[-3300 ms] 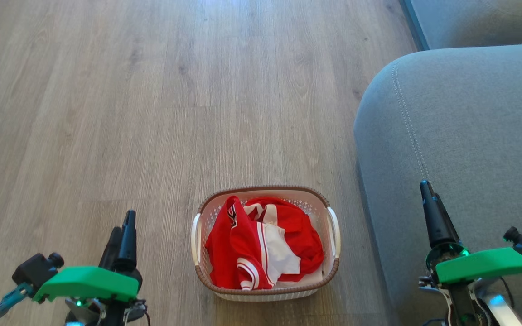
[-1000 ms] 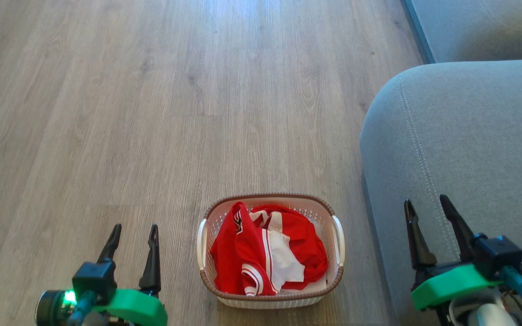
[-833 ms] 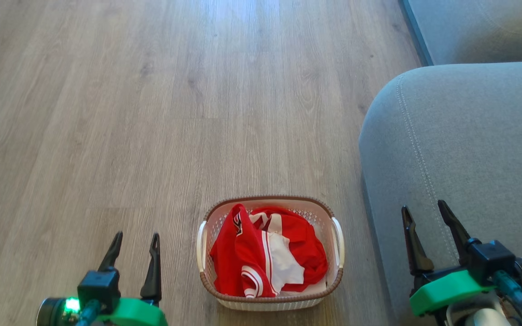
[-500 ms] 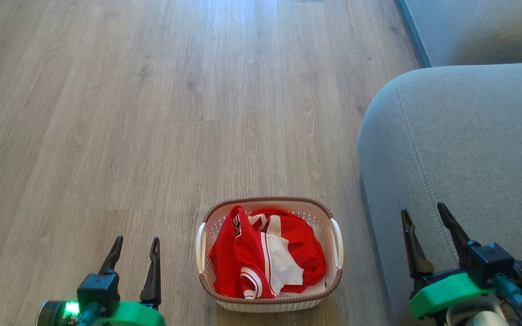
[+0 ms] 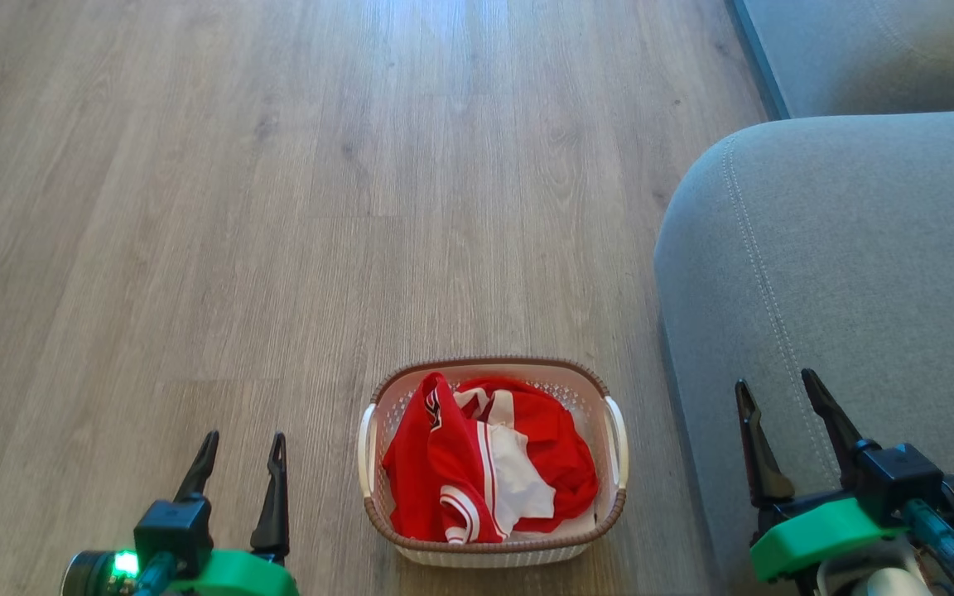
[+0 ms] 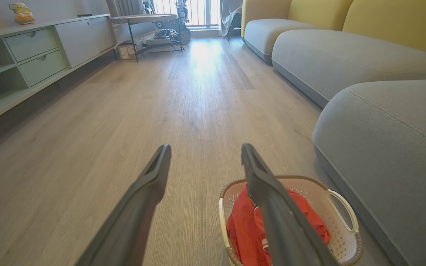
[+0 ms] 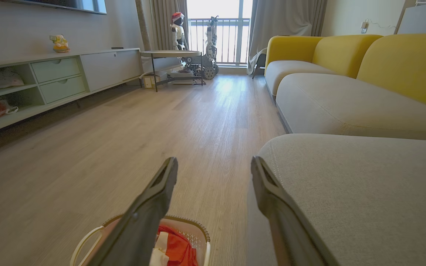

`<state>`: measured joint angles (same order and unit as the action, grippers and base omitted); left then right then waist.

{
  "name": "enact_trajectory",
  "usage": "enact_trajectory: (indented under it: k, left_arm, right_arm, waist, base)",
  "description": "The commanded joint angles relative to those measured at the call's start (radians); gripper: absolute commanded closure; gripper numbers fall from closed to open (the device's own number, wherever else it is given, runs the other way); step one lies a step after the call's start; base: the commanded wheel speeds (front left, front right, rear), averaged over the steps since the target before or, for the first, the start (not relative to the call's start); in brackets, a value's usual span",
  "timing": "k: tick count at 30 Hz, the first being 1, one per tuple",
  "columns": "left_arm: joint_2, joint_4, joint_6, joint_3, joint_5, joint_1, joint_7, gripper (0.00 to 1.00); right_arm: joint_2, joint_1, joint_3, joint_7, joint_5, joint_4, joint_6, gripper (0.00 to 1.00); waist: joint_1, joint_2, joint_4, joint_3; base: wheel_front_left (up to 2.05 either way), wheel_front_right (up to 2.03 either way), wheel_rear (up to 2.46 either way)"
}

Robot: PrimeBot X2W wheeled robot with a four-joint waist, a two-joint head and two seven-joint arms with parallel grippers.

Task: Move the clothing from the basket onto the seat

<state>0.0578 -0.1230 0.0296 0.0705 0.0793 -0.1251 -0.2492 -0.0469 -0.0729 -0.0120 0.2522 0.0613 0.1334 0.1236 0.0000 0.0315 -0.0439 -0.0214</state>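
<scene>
Since a moment ago little shifts: both pincers, left [image 5: 238,455] and right [image 5: 775,401], stay spread and empty. The bright red, white-striped thin clothing [image 5: 485,468] lies crumpled in the white perforated basket [image 5: 616,439]; light, floppy, so I'd pinch its raised fold.

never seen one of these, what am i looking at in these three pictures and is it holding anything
This is a two-armed robot. One picture comes from a camera on its head, looking down; the other two come from cameras on its wrists, each looking along that arm's two dark fingers.

In the head view, the left gripper sits at the lower left over the wood floor, and the right gripper at the lower right over the grey seat. Both are open and hold nothing.

Between them on the floor stands a white basket with red and white clothing bunched inside. The wrist views show the same basket from lower down, plus yellow-backed sofas and a low cabinet.
</scene>
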Motion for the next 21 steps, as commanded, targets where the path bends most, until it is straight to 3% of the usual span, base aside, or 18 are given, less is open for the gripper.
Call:
enact_trajectory:
  k: [1,21]
  left_arm:
    - [-0.003,0.029,-0.001,-0.033,-0.007,0.038,-0.013,0.0]
    - [-0.005,0.029,-0.015,-0.031,-0.022,0.052,-0.013,0.0]
  right_arm:
    - [-0.003,0.023,0.021,0.01,-0.003,-0.036,0.007,0.0]
    - [-0.003,0.036,0.023,0.01,0.002,-0.042,0.007,0.0]
  waist:
    - [0.0,0.0,0.0,0.001]
    - [0.0,0.0,0.0,0.035]
  base:
    - [0.0,0.0,0.0]
    - [0.0,0.0,0.0]
